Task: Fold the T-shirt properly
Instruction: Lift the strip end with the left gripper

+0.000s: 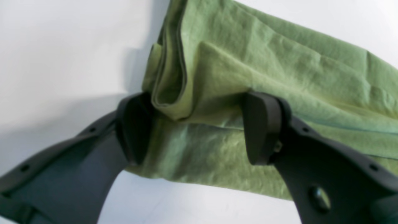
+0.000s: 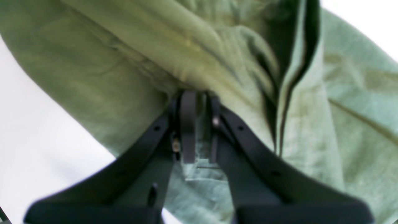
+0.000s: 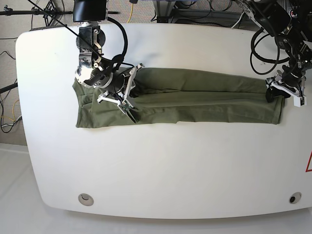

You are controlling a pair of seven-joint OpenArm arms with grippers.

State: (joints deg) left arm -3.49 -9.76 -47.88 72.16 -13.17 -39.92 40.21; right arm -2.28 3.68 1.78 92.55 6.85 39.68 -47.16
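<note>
The T-shirt lies on the white desk as a long, narrow olive-green band, folded lengthwise, stretching from the left of the base frame to the right and sitting in the upper half of the desk; a lengthwise fold line runs along its middle, and its left end looks bunched and wider than its right end; the right gripper is at the left of the base frame, low over the left part of the band, and in the right wrist view its jaws stand clenched with only a thin gap between them, a pinch of green cloth caught there; in that same view layered folds of the T-shirt fill most of the frame, with a deep dark crease running down the upper right and white desk showing at the left edge and the top right corner; the left gripper is at the far right of the base frame, at the right end of the band, and in the left wrist view its jaws are spread wide and released, one dark finger at the left edge of the cloth and the other over the cloth toward the right, with a folded edge of fabric lying between them but not squeezed; whether the fingertips touch the cloth I cannot tell; dark cables hang off the arm in the upper right corner of the base frame.
</note>
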